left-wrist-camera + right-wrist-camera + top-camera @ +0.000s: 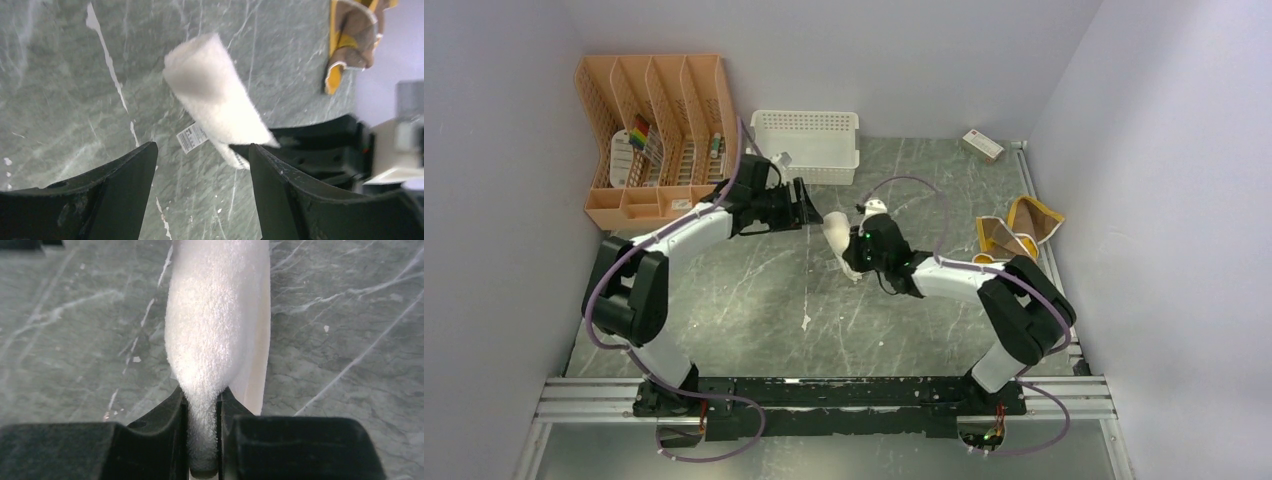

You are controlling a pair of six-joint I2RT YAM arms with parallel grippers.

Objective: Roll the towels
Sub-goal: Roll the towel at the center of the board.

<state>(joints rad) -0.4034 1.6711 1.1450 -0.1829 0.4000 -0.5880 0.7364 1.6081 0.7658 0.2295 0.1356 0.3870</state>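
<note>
Pinching one end of the white towel (215,340), the right gripper (202,402) holds it loosely folded over the middle of the surface (754,290), so that one isn't done yet. The left gripper (201,150) hangs just beside it, spread and empty. The mustard-yellow towel (1014,228) lies crumpled and unrolled near the right wall — most of the job remains, I'd say.

Top cam's high behind the arms (674,235), looking down on the whole bench (744,300). Left wrist cam faces the white towel (215,100) from a bit off; right wrist cam's jammed right against it. All three catch it.
</note>
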